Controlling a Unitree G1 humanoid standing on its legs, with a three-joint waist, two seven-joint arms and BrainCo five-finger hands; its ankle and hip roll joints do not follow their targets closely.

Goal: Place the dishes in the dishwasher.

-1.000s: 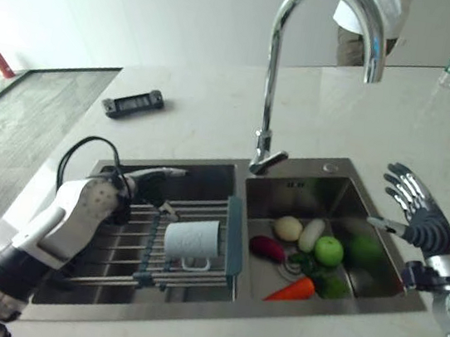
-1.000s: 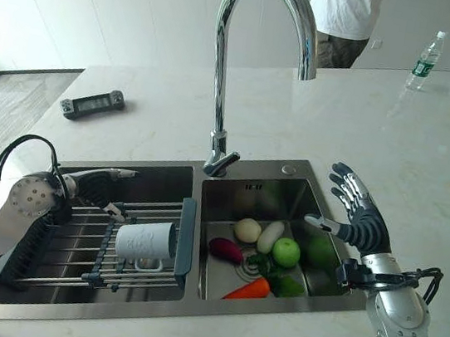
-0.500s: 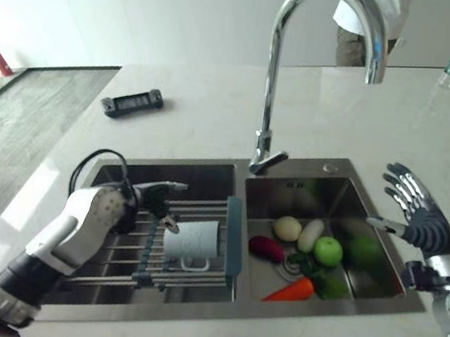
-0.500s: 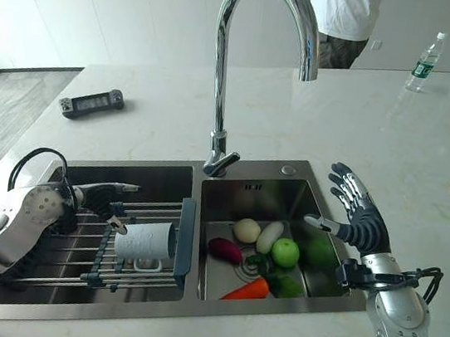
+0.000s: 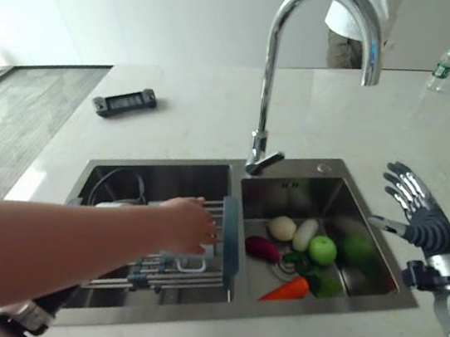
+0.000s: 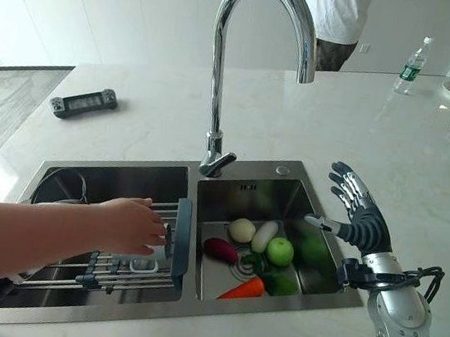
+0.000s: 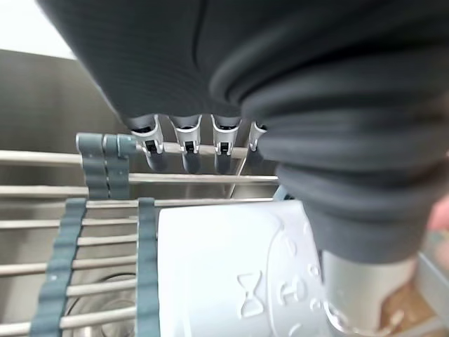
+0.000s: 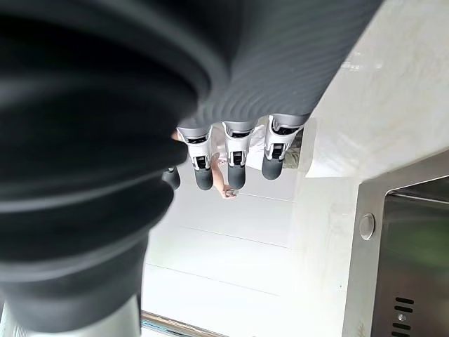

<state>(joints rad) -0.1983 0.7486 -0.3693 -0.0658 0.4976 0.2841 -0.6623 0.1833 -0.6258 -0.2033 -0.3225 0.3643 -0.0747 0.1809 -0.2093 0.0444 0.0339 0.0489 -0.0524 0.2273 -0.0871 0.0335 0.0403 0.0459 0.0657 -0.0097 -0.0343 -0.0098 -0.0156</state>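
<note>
Pick step: my left hand (image 7: 189,151), fingers straight, hovers over the white embossed mug (image 7: 231,274); a person's hand (image 6: 129,224) covers it. Right hand (image 6: 358,214) is splayed open, idle. Next, I need to curl around the mug.

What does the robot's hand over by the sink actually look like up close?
The right hand has slim silver fingers ending in dark tips, plus a separate thumb. A dark ribbed cover wraps the back and wrist, joining a smooth silver-grey forearm.
</note>
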